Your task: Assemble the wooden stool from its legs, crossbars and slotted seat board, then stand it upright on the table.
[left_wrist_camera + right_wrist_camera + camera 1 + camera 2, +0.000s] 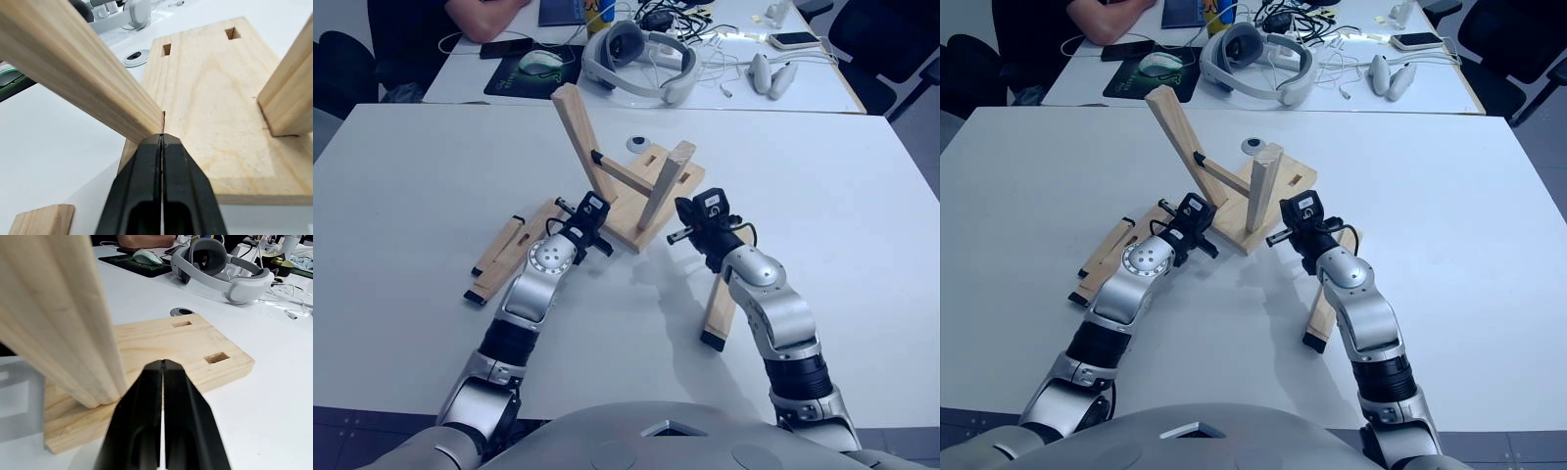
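Stool parts are laid out on a white table (411,176). The seat board (215,107) is lying flat near the middle of the table, between the two arms. Two legs are set into its near half. One is a tilted leg (579,132) that leans away towards the left. The other is an upright leg (666,186) that stands almost straight. The two are joined by a crossbar (626,176). Two slots (166,49) are seen open at the far end of the board.

The left gripper (162,139) is held at the near left edge of the board, right by the foot of the tilted leg. Its fingers are pressed together and nothing is held between them. The right gripper (162,364) is held over the near right part of the board, just beside the foot of the upright leg. Its fingers are likewise closed on nothing.

A leg and a crossbar are laid flat on the table to the left of the left arm. A loose leg (720,313) is laid flat on the table, partly hidden under the right arm.

A small round disc (641,144) is seen on the table just behind the board. A white headset (636,59) is placed on a second table farther back.
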